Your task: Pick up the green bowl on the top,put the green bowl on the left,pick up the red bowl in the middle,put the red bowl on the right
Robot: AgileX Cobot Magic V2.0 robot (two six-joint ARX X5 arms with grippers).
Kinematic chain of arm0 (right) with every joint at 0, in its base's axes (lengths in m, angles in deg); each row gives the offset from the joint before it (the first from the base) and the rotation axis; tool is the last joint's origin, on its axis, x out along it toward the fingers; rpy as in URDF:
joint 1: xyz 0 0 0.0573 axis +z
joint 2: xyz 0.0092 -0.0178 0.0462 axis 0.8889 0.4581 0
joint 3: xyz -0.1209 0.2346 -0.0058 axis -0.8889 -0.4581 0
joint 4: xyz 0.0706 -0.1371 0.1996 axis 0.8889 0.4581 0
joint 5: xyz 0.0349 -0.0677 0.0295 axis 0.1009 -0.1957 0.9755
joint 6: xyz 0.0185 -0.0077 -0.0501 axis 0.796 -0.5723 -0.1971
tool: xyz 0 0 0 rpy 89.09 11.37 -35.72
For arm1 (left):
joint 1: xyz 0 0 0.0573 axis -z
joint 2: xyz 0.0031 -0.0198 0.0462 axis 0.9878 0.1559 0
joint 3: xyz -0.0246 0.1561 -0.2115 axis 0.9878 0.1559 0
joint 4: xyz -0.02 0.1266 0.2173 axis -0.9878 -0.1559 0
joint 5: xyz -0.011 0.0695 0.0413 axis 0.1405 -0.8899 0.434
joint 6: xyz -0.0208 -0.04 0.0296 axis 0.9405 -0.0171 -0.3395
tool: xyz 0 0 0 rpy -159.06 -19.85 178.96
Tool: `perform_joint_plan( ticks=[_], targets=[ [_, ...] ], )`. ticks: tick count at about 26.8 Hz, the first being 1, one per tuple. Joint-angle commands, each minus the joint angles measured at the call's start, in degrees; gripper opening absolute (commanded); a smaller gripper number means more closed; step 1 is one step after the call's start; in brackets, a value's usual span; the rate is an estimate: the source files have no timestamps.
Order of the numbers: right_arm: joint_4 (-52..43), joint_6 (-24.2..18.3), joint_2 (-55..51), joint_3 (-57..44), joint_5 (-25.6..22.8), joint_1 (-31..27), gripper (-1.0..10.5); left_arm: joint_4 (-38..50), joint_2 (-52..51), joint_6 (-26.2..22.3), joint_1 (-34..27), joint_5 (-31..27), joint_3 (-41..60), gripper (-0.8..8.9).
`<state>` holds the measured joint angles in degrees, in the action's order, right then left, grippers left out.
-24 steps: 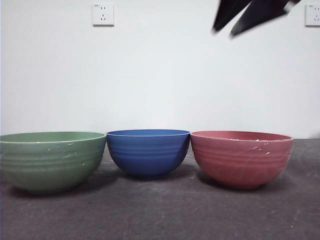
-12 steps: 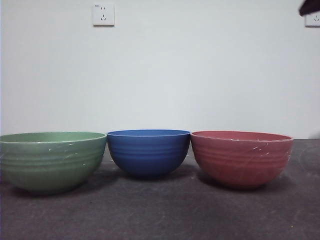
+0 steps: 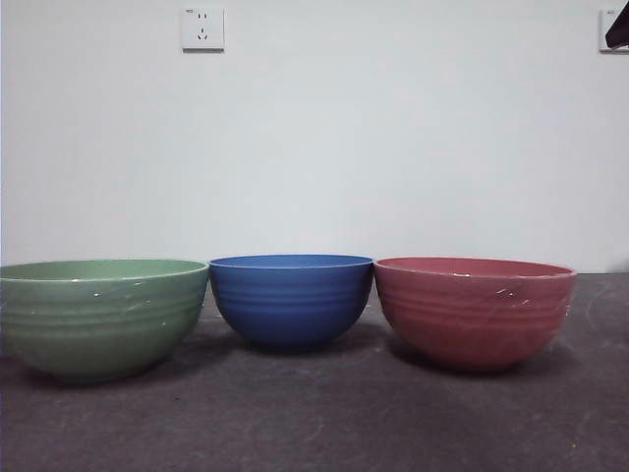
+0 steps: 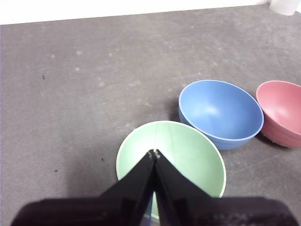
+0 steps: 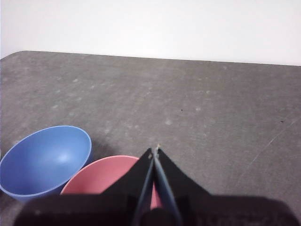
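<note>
The green bowl (image 3: 101, 317) stands upright on the table at the left; it also shows in the left wrist view (image 4: 178, 155). The red bowl (image 3: 475, 310) stands upright at the right; it also shows in the right wrist view (image 5: 106, 178) and the left wrist view (image 4: 282, 110). A blue bowl (image 3: 292, 298) stands between them. My left gripper (image 4: 154, 153) is shut and empty, held high above the green bowl. My right gripper (image 5: 154, 150) is shut and empty, high above the red bowl; only a black tip (image 3: 619, 31) shows at the front view's top right corner.
The three bowls stand in a row on the dark grey table (image 3: 324, 423), close together. A white wall with two sockets (image 3: 202, 29) is behind. A white object (image 4: 287, 6) stands at the table's far edge in the left wrist view.
The black arm at the top right of the front view has drawn back out of the picture, leaving only a tip at the corner. The bowls have not moved.
</note>
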<state>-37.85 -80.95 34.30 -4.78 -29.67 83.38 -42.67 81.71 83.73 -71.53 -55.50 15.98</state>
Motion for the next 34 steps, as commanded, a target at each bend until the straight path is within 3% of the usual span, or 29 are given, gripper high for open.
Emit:
perform_joint_plan(
  ticks=[1, 2, 3, 5, 10, 15, 19, 27, 34],
  targets=[
    [-0.4, 0.7, 0.0, -0.3, -0.2, 0.0, 0.0, 0.1, -1.8, 0.4, 0.4, -0.3, 0.4, -0.03],
    [-0.1, 0.7, -0.1, -0.3, -0.2, 0.0, 0.0, -1.6, -5.0, 0.3, 0.2, -0.3, 0.4, -0.03],
    [0.0, 0.7, -0.1, -0.3, -0.2, 0.0, 0.0, -2.3, -8.2, -3.4, 0.0, -0.4, 0.4, -0.03],
    [0.1, 0.7, -0.1, -0.3, -0.2, 0.0, 0.0, -0.3, -15.3, -6.4, -1.4, -0.4, 2.3, -0.03],
    [0.6, 0.7, -0.1, -0.3, -0.2, 0.0, 0.0, 15.8, -25.9, -6.7, -6.4, -6.6, 17.2, -0.03],
    [0.6, 0.7, 0.0, -0.3, -0.2, 0.0, 0.0, 23.0, -27.8, -5.1, -7.7, -6.4, 28.2, -0.03],
    [0.6, 0.7, 0.0, -0.3, -0.2, 0.0, 0.0, 24.0, -28.3, -1.8, -7.7, -6.8, 33.3, -0.03],
    [0.8, 0.7, 0.0, -0.3, -0.2, 0.0, 0.0, 23.3, -28.3, 2.4, -7.7, -7.9, 37.4, -0.03],
    [0.9, 0.7, 0.0, -0.3, -0.2, 0.0, 0.0, 23.4, -28.3, 2.8, -7.7, -7.8, 37.4, -0.03]
  ],
)
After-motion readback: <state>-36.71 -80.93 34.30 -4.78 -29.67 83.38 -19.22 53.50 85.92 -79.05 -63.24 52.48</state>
